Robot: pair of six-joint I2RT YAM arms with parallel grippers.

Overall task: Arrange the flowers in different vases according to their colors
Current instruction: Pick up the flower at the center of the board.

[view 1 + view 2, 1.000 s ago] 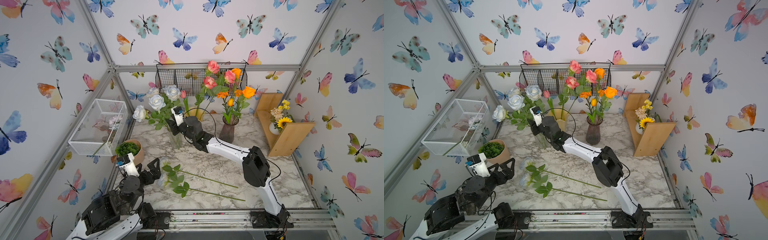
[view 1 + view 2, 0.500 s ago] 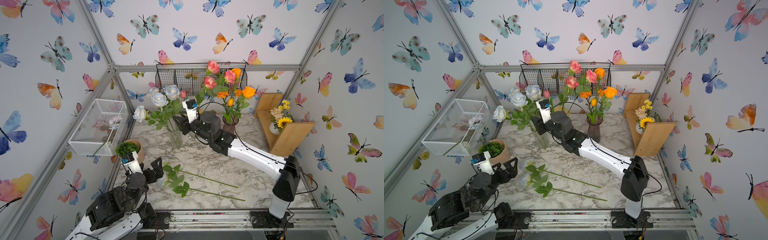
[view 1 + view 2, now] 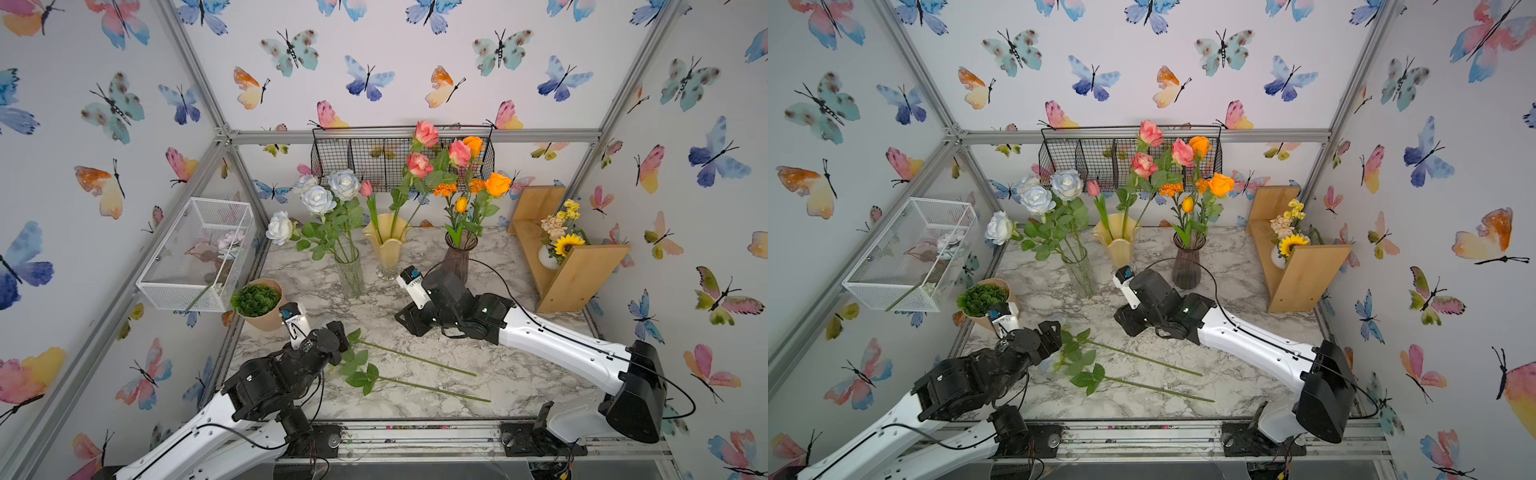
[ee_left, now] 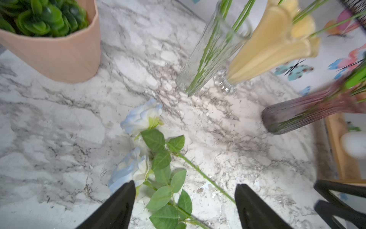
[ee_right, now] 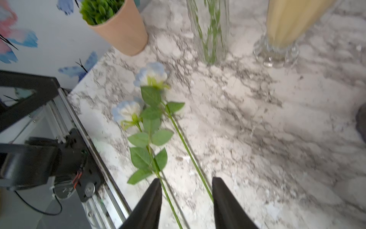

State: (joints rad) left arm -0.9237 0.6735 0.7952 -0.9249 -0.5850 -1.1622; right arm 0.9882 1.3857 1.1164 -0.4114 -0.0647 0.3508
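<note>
Since a second ago the right arm has drawn back from the vases toward the middle of the table, and the left pincer (image 4: 184, 184) has come forward over the lying flowers. Its jaws are spread wide and hold nothing.

Two white-blue roses (image 4: 141, 117) lie flat on the marble table (image 4: 49, 123). The nearer bloom is just beside one fingertip, the leaves lie under the gap, and the stems (image 5: 190, 154) run away toward the right pincer (image 5: 186, 179).

Ahead of both pincers, well apart from them, stands the clear ribbed glass vase (image 3: 350, 270). Roses of the same colour already stand in it (so I judge these two belong there). The right pincer is also parted and empty; both stems pass far below its fingertips.

These flowers should be very light. Petals and leaves look soft and would crush or slip, so the bare stem behind the leaves is the better place to take hold. It is thin and probably stiff, and it can roll on the smooth marble. The two stems lie close together, so one grip may catch both.
</note>
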